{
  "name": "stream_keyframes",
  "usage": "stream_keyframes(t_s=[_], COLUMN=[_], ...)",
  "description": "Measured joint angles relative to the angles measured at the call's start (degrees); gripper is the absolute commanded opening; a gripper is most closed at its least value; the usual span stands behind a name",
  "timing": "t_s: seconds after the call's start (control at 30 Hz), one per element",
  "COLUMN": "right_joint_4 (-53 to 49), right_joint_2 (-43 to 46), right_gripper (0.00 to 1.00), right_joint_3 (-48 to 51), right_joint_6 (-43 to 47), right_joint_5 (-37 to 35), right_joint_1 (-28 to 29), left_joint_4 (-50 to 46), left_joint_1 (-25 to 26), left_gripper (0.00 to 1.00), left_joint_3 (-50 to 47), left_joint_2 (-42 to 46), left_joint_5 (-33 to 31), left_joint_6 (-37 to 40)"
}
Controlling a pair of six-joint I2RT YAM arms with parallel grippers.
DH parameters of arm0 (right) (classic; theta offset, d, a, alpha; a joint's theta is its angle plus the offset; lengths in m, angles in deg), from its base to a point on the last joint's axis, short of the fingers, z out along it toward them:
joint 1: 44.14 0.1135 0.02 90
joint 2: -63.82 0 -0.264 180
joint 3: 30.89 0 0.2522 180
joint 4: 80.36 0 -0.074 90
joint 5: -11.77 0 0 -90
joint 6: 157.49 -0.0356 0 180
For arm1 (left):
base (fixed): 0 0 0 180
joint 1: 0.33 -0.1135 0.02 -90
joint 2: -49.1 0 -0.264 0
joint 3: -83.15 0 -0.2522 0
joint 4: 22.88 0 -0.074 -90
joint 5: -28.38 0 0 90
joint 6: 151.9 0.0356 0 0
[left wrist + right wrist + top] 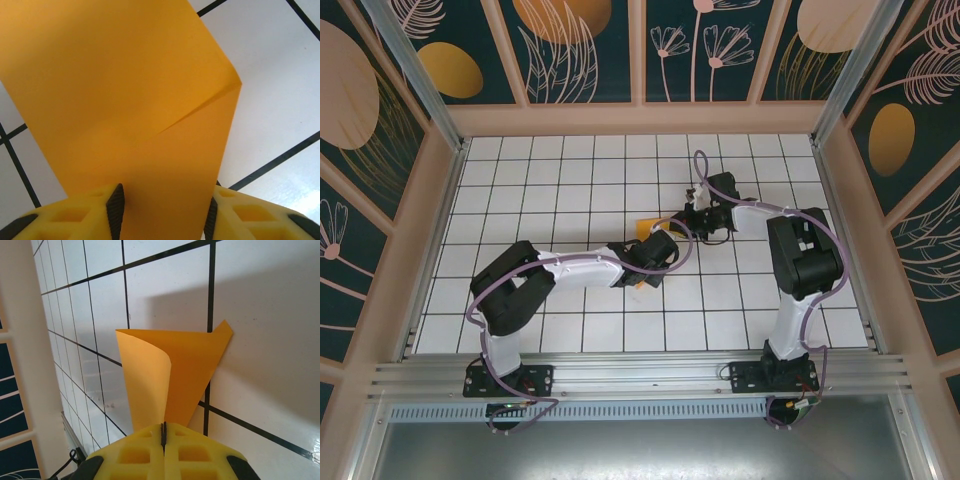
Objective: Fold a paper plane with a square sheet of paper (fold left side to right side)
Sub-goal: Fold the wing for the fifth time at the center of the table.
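Now the right gripper [163, 435] pinches the orange paper [190, 370] near the middle of the table [540, 180], the left gripper [162, 212] has its fingers apart around it, and a hard pull might tear it.

White tiled table [540, 200], orange paper sheet [645, 229]

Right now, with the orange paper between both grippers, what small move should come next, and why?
Probably close the left gripper on the square sheet of paper. Its jaws stand apart with the creased sheet lying between them, while the right gripper is shut on an edge, the sheet curling up from it.
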Motion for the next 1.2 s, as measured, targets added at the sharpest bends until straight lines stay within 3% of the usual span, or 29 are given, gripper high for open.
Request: stream_keyframes(t_s=[0.23,0.33,0.53,0.77,0.97,1.2], right_joint_4=[-0.57,-0.87,-1.20,-0.74,0.74,1.99], right_joint_2=[-0.02,-0.02,2.21,15.28,23.26,24.92], right_gripper=[0.01,0.13,0.42,0.59,0.64,0.66], right_joint_3=[-0.52,-0.63,-0.63,2.40,10.45,19.80], right_joint_6=[0.39,0.70,2.45,5.51,7.48,8.13], right_joint_5=[-0.31,-0.83,-4.70,-12.85,-18.47,-19.23], right_joint_1=[0.04,0.09,-0.17,-4.81,-8.50,-10.73], left_joint_4=[0.04,0.04,-0.04,-1.11,-1.57,-2.56], left_joint_1=[0.11,0.11,0.09,-2.47,-6.38,-7.87], left_gripper=[0.24,0.17,0.15,0.12,0.10,0.10], left_joint_3=[0.00,0.00,0.44,6.03,10.78,14.05], left_joint_2=[-0.44,-0.55,-0.55,-1.27,-5.95,-10.78], left_joint_5=[0.24,0.46,2.08,10.36,20.74,28.26], left_joint_6=[-0.61,-0.90,-1.05,-1.49,-2.12,-3.23])
